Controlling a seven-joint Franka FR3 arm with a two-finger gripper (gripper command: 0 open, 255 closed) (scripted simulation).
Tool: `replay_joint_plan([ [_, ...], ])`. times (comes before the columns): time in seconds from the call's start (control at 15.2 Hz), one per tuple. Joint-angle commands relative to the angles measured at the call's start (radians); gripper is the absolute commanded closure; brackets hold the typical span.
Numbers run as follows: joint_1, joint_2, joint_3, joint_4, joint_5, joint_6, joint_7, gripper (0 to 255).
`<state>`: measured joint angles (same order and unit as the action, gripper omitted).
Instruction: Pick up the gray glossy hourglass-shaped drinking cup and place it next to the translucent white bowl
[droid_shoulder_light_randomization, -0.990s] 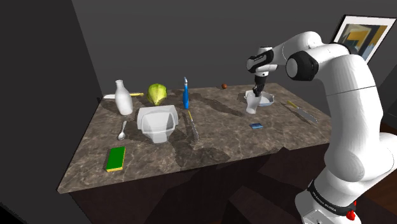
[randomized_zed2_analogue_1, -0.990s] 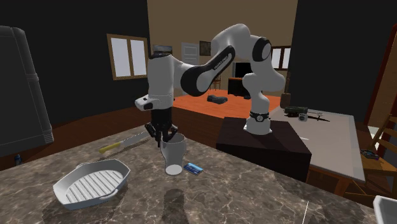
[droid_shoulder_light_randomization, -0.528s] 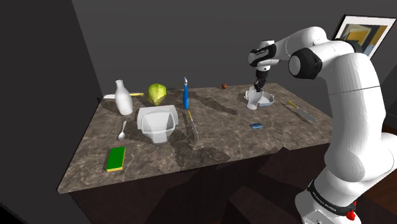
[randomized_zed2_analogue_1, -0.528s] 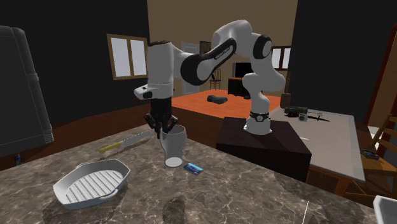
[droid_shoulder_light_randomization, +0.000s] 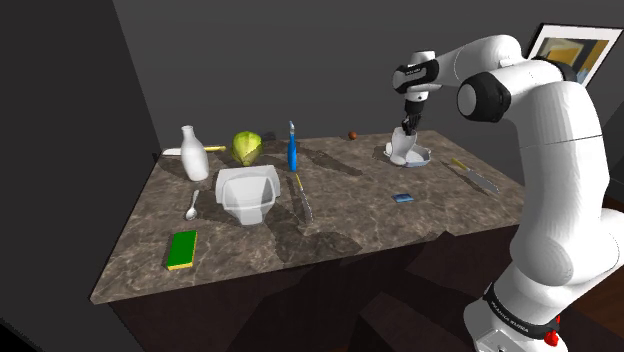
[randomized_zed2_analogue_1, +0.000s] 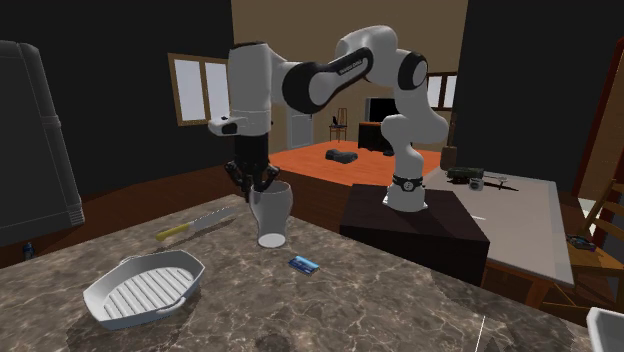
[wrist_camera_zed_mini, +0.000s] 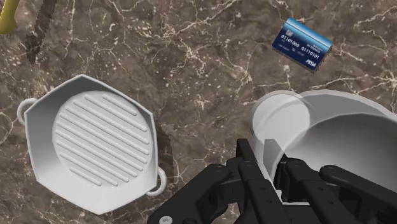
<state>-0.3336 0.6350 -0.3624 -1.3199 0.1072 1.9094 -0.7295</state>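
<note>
The drinking cup (randomized_zed2_analogue_1: 271, 214) is pale grey, glossy and pinched at the waist. It hangs upright above the dark marble table (randomized_zed2_analogue_1: 400, 300), clear of the surface. My gripper (randomized_zed2_analogue_1: 253, 183) is shut on its rim from above. In the wrist view the fingers (wrist_camera_zed_mini: 250, 157) clasp the cup's wall, with the cup (wrist_camera_zed_mini: 318, 124) beside them. In the shoulder view the cup (droid_shoulder_light_randomization: 402, 148) and gripper (droid_shoulder_light_randomization: 408, 128) are over the far right part of the table. The white squarish bowl (droid_shoulder_light_randomization: 247, 193) stands at the shoulder view's centre left, far from the cup.
A white ribbed grill pan (wrist_camera_zed_mini: 95, 149) (randomized_zed2_analogue_1: 140, 288) lies below and beside the cup, with a blue card (wrist_camera_zed_mini: 302, 43) (droid_shoulder_light_randomization: 402, 198) near it. A white bottle (droid_shoulder_light_randomization: 193, 153), green round fruit (droid_shoulder_light_randomization: 247, 147), blue bottle (droid_shoulder_light_randomization: 292, 150), spoon (droid_shoulder_light_randomization: 192, 207) and green sponge (droid_shoulder_light_randomization: 182, 250) surround the bowl.
My gripper has risen with the cup in it, so the cup has come off the table and drifted slightly toward the grill pan's side.
</note>
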Motion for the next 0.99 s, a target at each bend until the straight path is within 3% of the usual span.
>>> replay_joint_plan([
  [0.0,0.000,-0.007,-0.002,0.015,-0.002,-0.021,0.000,255],
  [0.92,-0.017,-0.020,-0.008,0.185,-0.007,-0.202,-0.005,255],
])
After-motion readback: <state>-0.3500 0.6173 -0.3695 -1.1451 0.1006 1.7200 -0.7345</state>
